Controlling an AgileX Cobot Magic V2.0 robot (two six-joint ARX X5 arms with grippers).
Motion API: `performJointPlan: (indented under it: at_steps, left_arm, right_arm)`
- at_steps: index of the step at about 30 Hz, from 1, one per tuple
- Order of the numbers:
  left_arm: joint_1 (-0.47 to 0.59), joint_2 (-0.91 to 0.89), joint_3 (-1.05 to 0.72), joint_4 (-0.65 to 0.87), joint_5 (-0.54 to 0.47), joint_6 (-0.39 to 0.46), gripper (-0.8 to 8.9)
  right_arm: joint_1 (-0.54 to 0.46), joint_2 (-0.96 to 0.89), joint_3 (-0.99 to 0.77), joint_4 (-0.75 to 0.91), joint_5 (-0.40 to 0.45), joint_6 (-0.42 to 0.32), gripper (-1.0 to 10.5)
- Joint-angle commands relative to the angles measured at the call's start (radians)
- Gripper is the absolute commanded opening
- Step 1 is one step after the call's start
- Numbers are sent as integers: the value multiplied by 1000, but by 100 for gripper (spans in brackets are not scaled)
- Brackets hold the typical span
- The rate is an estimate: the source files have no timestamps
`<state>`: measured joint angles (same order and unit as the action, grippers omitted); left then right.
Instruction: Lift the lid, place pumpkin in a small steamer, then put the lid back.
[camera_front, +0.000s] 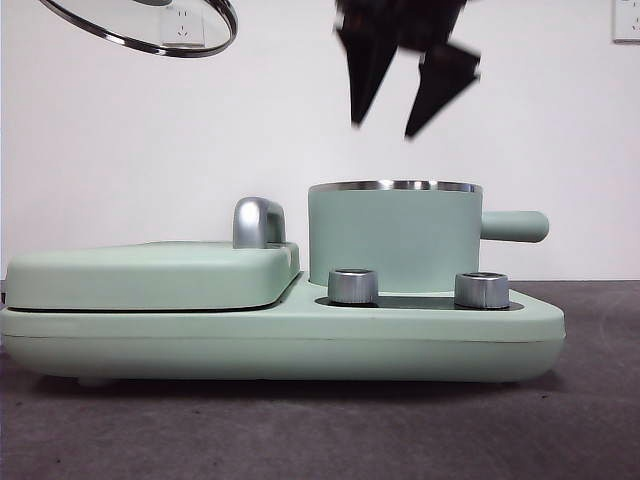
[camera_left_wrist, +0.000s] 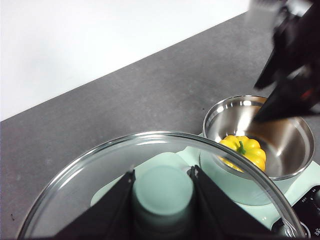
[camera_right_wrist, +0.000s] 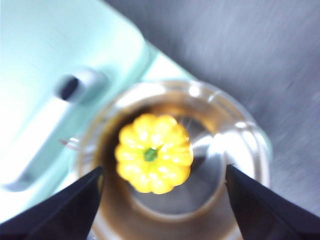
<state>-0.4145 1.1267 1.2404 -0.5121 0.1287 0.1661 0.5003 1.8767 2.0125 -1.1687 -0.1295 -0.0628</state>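
A: What's the pumpkin (camera_right_wrist: 153, 159) looking like?

B: Glossy yellow-orange, ribbed, w/ a short green stem pointing up. It's sitting inside the small steamer (camera_front: 394, 238), on the shiny steel floor. My right gripper (camera_front: 412, 100) is hanging above the pot, jaws spread wide w/ nothing between them, clear of the rim.

A: And the lid (camera_front: 150, 27)?

B: I'm holding it w/ my left gripper (camera_left_wrist: 163, 192), jaws clamped on both sides of the mint-green knob (camera_left_wrist: 163, 190). Clear glass w/ a steel rim, tilted, hanging high up and off to the side of the pot, well apart from it.

A: Where's the pot on the counter?

B: It's sitting on the mint-green cooker base (camera_front: 300, 340), behind two steel dials (camera_front: 352, 286), stubby handle sticking out sideways. Griddle cover (camera_front: 150, 272) w/ chrome handle (camera_front: 257, 221) is lying just beside it. The base is sitting w/ bare counter in front of it in the front view.

A: Any diffs btw views?

B: Front view is level w/ the pot, so the wall is hiding the pumpkin completely; only both wrist views are showing it. Left wrist view is also catching my other gripper above the pot. Right wrist view is blurry, but the ribs are still readable.
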Motion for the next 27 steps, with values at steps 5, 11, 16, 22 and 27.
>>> performJointPlan:
  at_steps: [5,11,16,22,27]
  left_arm:
    - [-2,3,19,31,0,9,10]
    - [-2,3,19,30,0,8,9]
    - [-2,3,19,30,1,8,9]
    - [-5,4,19,30,18,4,9]
    - [-6,6,19,31,67,4,9]
  right_arm:
    - [17,-211,-72,71,-1,5,368]
    - [17,-422,-320,229,-1,7,367]
    - [17,-608,-539,333,0,16,367]
    - [16,-797,-726,373,1,55,367]
    - [17,-937,-850,377,0,57,367]
